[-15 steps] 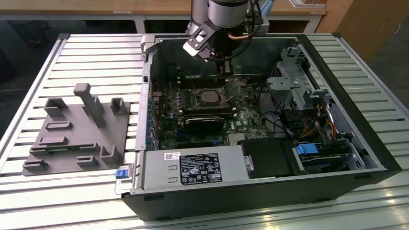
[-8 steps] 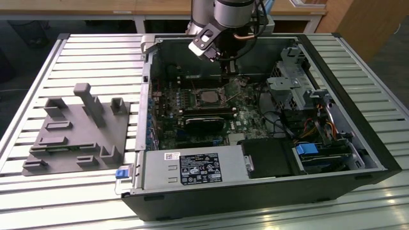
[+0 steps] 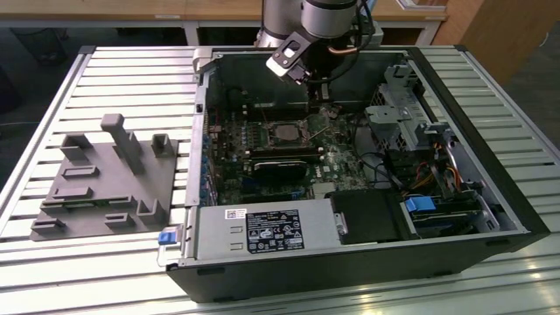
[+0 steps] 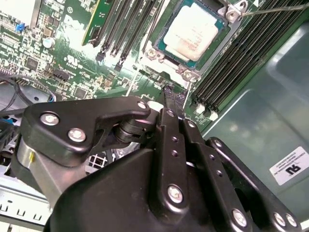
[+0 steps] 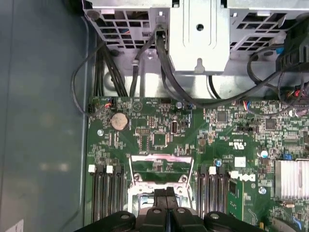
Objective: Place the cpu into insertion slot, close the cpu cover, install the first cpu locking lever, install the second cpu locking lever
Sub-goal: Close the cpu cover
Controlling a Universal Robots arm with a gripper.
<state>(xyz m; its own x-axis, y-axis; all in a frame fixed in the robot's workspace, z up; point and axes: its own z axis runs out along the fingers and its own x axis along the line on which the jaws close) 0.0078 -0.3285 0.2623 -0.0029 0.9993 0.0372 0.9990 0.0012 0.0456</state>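
Inside the case [image 3: 350, 269] on the desk [image 3: 131, 72], the cpu [image 4: 193, 29] is already sitting in the slot [image 4: 215, 46], silver top facing up. The hand [image 4: 170, 93] hangs just beside the slot's edge, fingers pinched fully together, and afaict there's nothing between them.

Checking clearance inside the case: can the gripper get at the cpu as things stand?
Probably yes. The cpu lies in the insertion slot with its silver top bare, and the gripper hangs close beside the slot, over the board. Nothing shows between them; the memory slots alongside sit low.
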